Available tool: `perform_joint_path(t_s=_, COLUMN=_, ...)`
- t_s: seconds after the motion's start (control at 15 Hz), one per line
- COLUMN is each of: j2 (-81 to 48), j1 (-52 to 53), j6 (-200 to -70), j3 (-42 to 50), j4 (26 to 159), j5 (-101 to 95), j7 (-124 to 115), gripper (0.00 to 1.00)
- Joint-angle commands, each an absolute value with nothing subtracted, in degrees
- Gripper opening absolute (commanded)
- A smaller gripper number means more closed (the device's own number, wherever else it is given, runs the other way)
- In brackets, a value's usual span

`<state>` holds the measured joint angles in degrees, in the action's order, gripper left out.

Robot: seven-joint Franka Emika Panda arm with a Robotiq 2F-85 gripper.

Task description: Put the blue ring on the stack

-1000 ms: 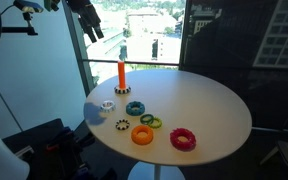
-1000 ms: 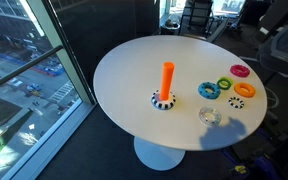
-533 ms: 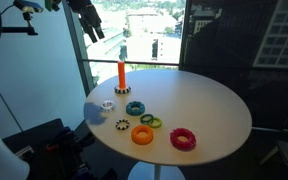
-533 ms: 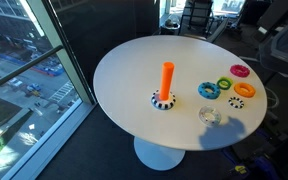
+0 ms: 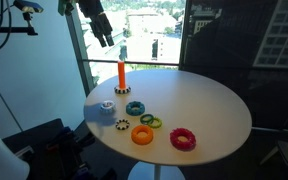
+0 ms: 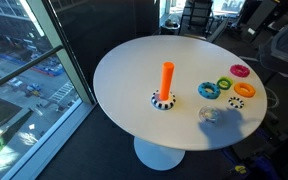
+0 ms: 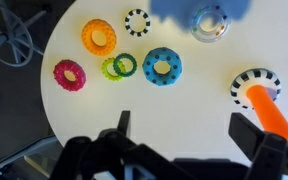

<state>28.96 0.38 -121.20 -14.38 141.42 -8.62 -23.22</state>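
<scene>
The blue ring lies flat on the round white table, near the other rings. The stack is an upright orange peg with a dark striped ring around its foot. My gripper hangs high above the table's edge, open and empty, far from the ring. In the wrist view both fingers frame bare table below the blue ring.
On the white table lie an orange ring, a red ring, green linked rings, a small black-and-white ring and a pale clear ring. Windows stand behind the table.
My gripper has moved a little toward the table, to the right and lower in the exterior view. The rings and peg have not moved.
</scene>
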Motion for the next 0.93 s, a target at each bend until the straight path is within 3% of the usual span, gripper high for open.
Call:
perform_joint_path(t_s=0.0, j2=25.30, j1=0.82, j6=-124.08, j3=-11.16, j4=141.72, j5=-6.85, j7=-21.30, gripper=1.00)
perform_joint_path(t_s=0.87, j2=9.14, j1=1.91, j6=-138.60, j3=-3.28, j4=143.92, j5=6.01, j7=-7.33, gripper=1.00)
